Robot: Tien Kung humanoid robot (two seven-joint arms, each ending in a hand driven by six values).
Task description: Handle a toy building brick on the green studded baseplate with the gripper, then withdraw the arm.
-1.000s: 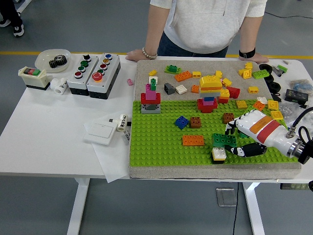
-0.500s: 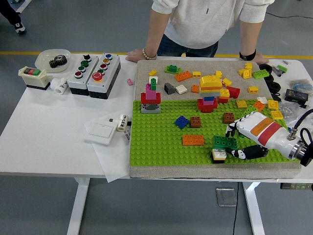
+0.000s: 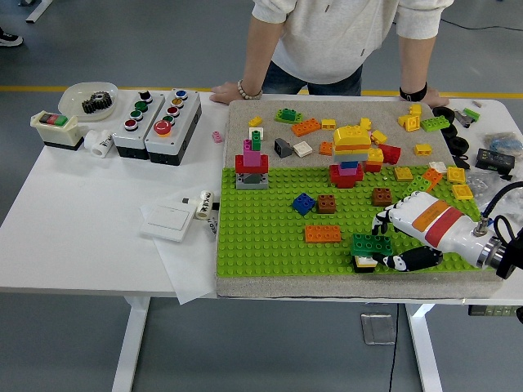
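Our right robot hand reaches in from the right edge, low over the green studded baseplate, with its fingers closed around a dark green brick near the plate's front edge. That brick is held over a small white-and-yellow brick — the two are not yet stacked. An orange brick lies just to the left. We see a person at the counter's far side, both hands resting on its edge — one bare wrist wears a bead bracelet.
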